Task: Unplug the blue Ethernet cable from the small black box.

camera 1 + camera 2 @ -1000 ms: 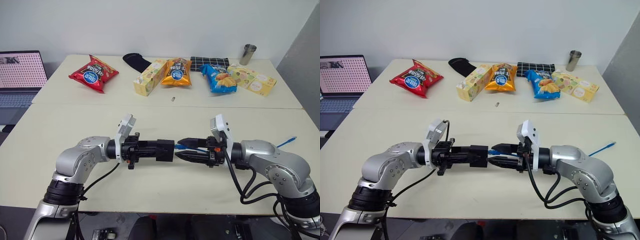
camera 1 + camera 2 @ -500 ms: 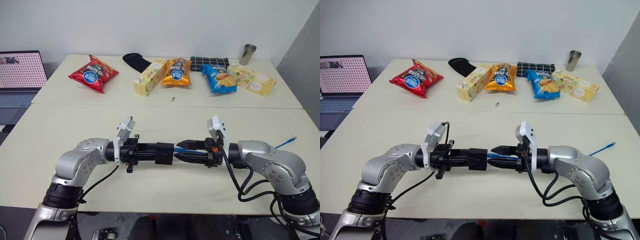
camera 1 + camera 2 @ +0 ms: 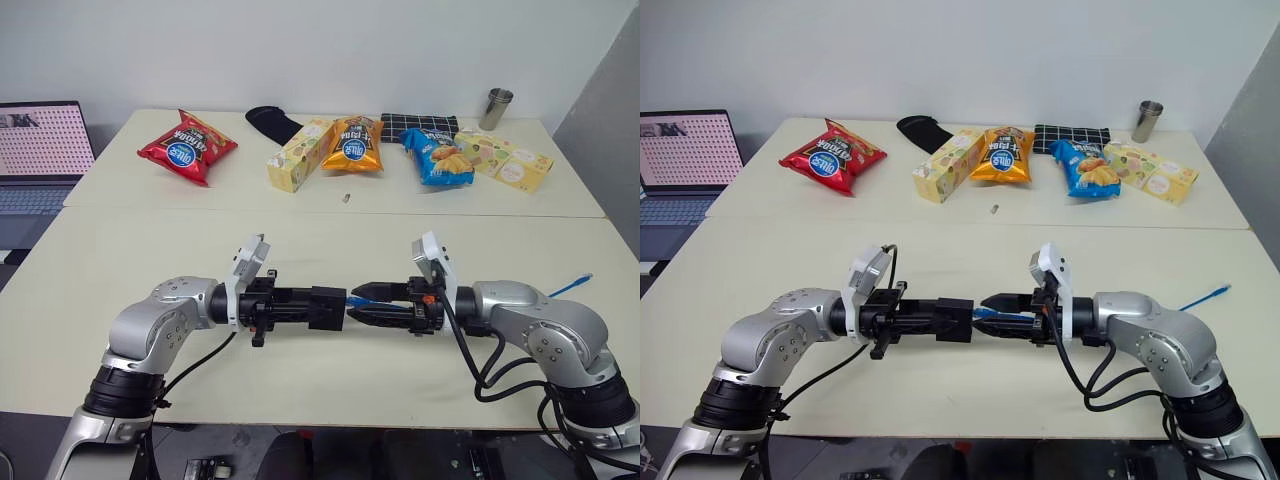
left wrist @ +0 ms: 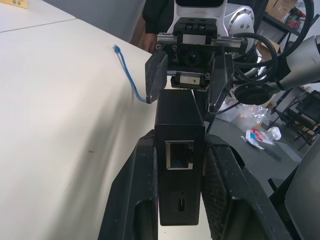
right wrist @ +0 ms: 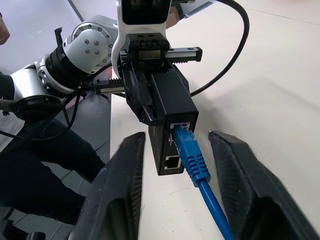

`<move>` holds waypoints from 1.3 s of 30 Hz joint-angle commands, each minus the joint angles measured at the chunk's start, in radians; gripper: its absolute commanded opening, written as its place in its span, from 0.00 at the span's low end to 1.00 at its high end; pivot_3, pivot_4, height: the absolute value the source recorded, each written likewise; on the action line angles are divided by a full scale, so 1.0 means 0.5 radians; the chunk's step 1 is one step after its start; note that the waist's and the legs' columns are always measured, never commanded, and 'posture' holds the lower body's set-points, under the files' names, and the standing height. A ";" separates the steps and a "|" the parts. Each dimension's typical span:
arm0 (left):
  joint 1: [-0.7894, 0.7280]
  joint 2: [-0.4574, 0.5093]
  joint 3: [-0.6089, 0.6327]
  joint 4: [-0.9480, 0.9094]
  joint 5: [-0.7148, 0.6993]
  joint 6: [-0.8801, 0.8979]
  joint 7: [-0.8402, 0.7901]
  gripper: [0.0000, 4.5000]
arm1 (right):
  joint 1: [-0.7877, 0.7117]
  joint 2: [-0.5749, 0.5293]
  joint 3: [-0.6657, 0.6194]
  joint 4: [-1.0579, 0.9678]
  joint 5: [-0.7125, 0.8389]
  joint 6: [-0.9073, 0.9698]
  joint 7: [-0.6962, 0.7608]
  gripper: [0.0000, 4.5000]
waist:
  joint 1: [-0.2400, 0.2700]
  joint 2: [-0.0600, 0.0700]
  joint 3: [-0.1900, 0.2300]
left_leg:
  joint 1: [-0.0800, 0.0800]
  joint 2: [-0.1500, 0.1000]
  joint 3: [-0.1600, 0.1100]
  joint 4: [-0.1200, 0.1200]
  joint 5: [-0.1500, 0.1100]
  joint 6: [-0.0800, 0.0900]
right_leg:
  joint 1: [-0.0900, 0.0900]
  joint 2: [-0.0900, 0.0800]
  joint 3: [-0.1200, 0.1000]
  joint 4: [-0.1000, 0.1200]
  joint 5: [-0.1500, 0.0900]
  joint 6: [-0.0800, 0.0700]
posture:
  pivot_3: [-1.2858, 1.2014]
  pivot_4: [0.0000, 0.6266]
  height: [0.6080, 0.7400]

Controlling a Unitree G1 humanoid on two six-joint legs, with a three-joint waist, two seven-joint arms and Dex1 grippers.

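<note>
The small black box hangs level above the near table, with my left gripper shut on its two sides. The wrist view shows the box between the two fingers, an empty port facing the camera. The blue Ethernet cable is plugged into the box's far end. My right gripper faces the left one, open, one finger on each side of the blue plug with a gap on both sides. The cable's loose end lies on the table at the right.
Along the far table lie a red snack bag, a yellow carton, an orange bag, a blue bag, a pale box, a black cloth and a metal cup. A laptop stands at the left.
My right gripper's fingers have kept the same gap around the blue plug. The left gripper and the box have stayed put.
</note>
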 commanded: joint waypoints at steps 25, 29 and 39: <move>0.041 0.069 0.067 0.029 0.077 -0.120 -0.029 0.17 | -0.033 -0.199 -0.117 0.175 -0.120 -0.008 0.236 0.01 | 0.002 0.000 0.000 | 0.000 0.000 0.000 0.000 0.000 0.000 | 0.000 0.000 0.000 -0.002 0.000 0.000 | 0.52 0.24 1.00; 0.062 0.061 0.143 0.065 0.083 -0.144 0.047 0.17 | -0.003 -0.211 -0.183 0.252 -0.201 -0.076 0.180 0.01 | 0.001 0.000 0.000 | -0.001 0.000 0.000 0.000 0.000 0.001 | 0.000 0.000 0.000 -0.002 0.000 0.000 | 0.52 0.24 1.00; 0.011 -0.036 0.216 0.174 0.187 -0.229 0.348 0.17 | -0.386 0.242 -0.031 1.165 -1.370 -0.914 -0.945 0.09 | 0.000 -0.001 0.000 | -0.004 0.000 0.004 -0.001 0.001 -0.001 | -0.010 0.000 0.003 0.006 0.000 0.000 | 0.52 0.24 1.00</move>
